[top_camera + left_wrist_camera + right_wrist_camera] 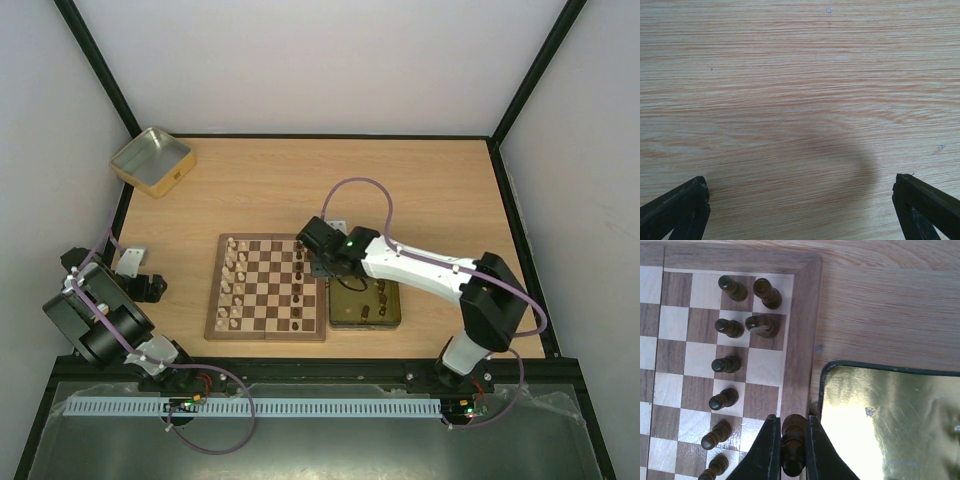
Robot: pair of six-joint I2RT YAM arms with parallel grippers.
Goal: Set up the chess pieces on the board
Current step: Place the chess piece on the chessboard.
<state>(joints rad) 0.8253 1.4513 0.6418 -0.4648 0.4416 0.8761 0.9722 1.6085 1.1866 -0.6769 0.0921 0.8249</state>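
Bare edge squares [762,367] lie open along the right rim of the board [802,330], short of two back-row pieces [763,325] at its far corner. Pawns [726,365] fence them inward; the gold tin [890,405] crowds that rim beside my right end effector [792,427] and its dark piece [793,445].

Right arm [420,265] white and black — purple cable [362,181]

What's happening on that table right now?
Right hand shut on dark piece at board edge. Left hand open over table. Gold tin close beside board.
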